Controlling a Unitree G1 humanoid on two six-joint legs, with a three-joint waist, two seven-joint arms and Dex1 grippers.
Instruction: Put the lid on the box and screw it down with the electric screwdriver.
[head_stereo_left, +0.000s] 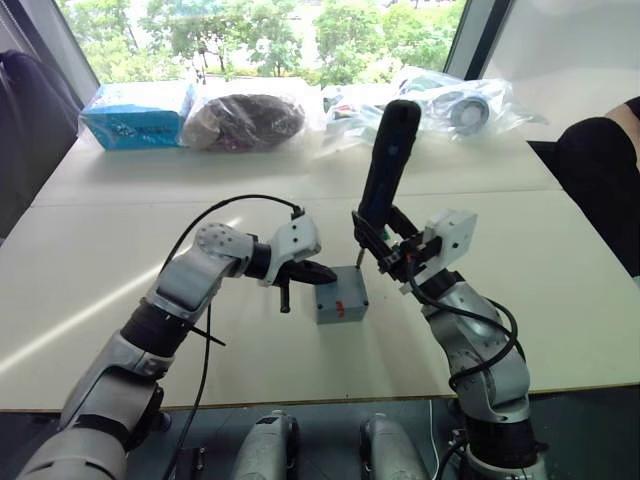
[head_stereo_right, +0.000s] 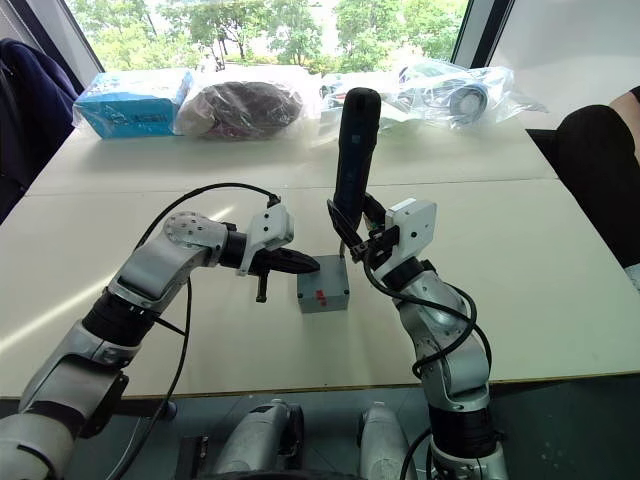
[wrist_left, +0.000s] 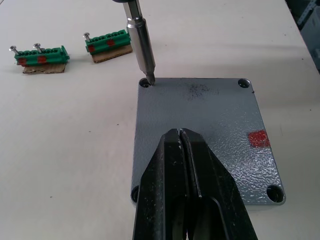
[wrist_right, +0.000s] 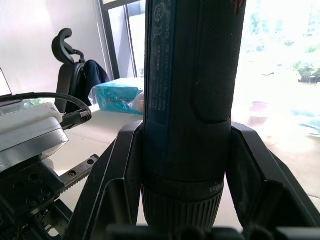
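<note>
Grey plastic marks the box, which sits near the middle of the pale counter with the lid already lying flat on top of it. Seen from the head views, the left end effector reaches in from the robot's left with its black fingers pressed together, their tips over the lid's left part, toward the far side. The right end effector is clamped around the electric screwdriver, held nearly upright with its thin bit pointing down at the lid's far corner. In the left wrist view, the closed fingers lie over the lid, and the metal bit stands in a corner screw hole; two small green terminal blocks lie on the counter beyond. In the right wrist view, the black fingers grip the screwdriver's barrel on both sides.
</note>
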